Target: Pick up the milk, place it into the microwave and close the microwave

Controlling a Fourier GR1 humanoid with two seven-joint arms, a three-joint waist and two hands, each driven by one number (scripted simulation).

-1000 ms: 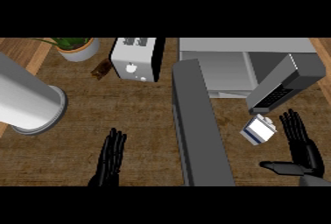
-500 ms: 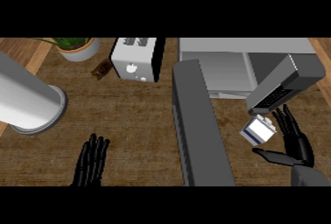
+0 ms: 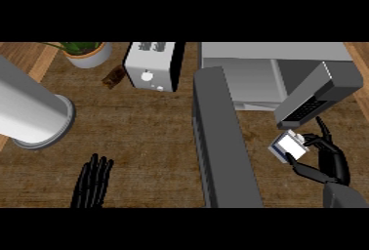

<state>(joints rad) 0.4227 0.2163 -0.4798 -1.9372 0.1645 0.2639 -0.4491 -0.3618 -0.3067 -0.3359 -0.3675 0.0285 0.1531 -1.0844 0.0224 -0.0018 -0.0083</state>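
Note:
The milk (image 3: pixel 288 146) is a small white carton with a blue edge, standing on the wooden counter just below the microwave's control panel (image 3: pixel 317 99). My right hand (image 3: pixel 328 158) is against its right side, fingers and thumb curling round it. The microwave (image 3: pixel 270 73) stands at the upper right with its cavity open. Its dark grey door (image 3: pixel 223 141) swings out toward me, running down the middle of the view. My left hand (image 3: pixel 93 180) rests open at the lower left, fingers straight, far from the milk.
A white toaster (image 3: pixel 153 66) stands at the top centre, with a potted plant (image 3: pixel 86 51) to its left and a small brown object (image 3: pixel 114 78) between them. A large grey cylinder (image 3: pixel 29 114) stands at the left edge.
My right hand has closed in on the milk and curled round it. My left hand has drawn back down and left toward the view's lower edge.

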